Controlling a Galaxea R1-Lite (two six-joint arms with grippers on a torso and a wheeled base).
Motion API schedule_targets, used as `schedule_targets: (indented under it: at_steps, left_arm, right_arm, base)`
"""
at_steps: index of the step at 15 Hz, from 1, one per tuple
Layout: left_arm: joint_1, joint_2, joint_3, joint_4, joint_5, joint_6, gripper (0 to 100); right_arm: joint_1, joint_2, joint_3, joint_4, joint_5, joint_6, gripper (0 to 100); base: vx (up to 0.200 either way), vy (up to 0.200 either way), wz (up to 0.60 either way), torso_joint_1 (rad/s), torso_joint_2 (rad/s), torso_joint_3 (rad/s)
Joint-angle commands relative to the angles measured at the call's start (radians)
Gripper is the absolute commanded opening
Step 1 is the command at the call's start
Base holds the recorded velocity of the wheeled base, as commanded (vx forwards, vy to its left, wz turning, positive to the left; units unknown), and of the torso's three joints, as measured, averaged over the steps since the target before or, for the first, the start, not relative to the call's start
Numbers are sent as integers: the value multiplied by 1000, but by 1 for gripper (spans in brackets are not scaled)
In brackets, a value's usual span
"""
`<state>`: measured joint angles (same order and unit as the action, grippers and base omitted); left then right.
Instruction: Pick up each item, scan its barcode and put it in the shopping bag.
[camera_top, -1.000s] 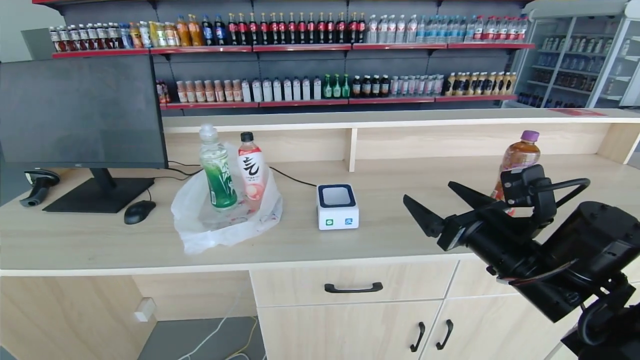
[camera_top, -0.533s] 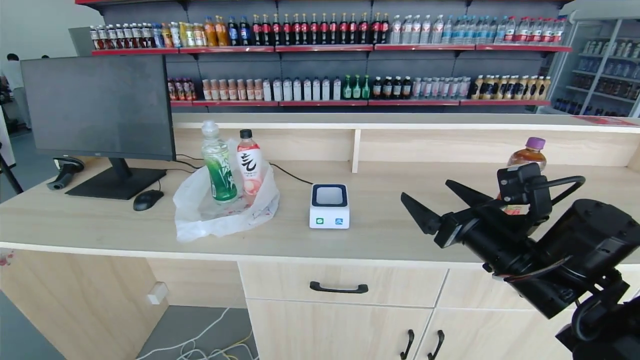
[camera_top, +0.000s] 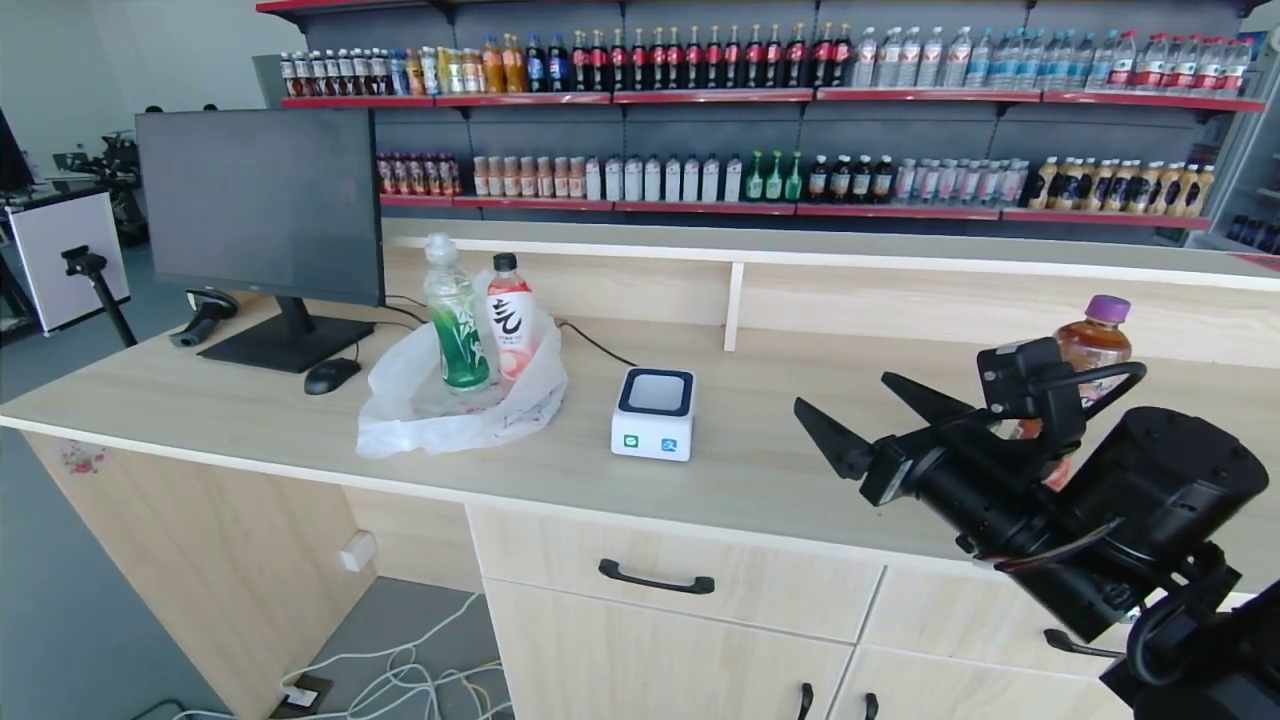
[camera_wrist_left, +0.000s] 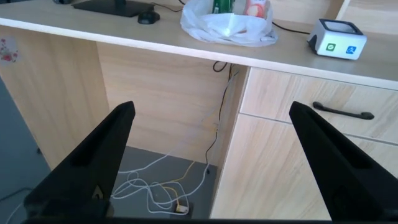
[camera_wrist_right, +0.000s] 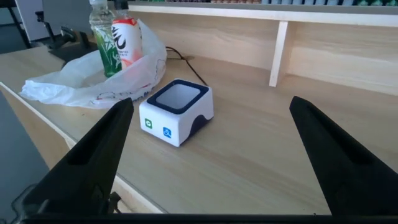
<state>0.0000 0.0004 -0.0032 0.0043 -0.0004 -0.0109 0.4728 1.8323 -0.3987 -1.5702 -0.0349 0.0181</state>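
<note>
While both claws stand with fingers spread wide and nothing between them, the right gripper (camera_top: 843, 392) hangs at the front of the wooden counter (camera_top: 750, 480). Ahead of it, toward the robot's left, sits the white barcode scanner (camera_top: 655, 412), window upward. Beyond the scanner, farther from this claw, lies the white shopping bag (camera_top: 440, 425), in which a green-labelled bottle (camera_top: 458, 325) and a pink-labelled bottle (camera_top: 511, 320) stand upright side by side. Behind the claw, partly hidden by its wrist camera, an amber bottle with a purple cap (camera_top: 1098, 335) stands upright on the counter, well apart from the bag. The left gripper (camera_wrist_left: 211, 106) points at the cabinet front under the counter, with loose cables (camera_wrist_left: 161, 186) on the floor beyond its fingers; a dark monitor (camera_top: 260, 205) and mouse (camera_top: 332, 375) lie past the bag.
</note>
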Motion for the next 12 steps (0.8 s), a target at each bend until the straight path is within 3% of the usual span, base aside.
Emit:
schedule_targets:
  at_steps: [1,11,12]
  left_arm:
    - [0,0,0,0,0,0,100]
    - [0,0,2,0,-1,0,100]
    - [0,0,2,0,-1,0,100]
  right_arm:
    - [1,5,9,-1,0,-1,100]
    - [-3,-96,138,-1,0,-3,100]
    - [-14,-94,143,-1,0,-3,100]
  base:
    - [0,-200,0,12,2,2]
    - [0,-200,0,2,2,3]
    - [0,0,0,0,0,0]
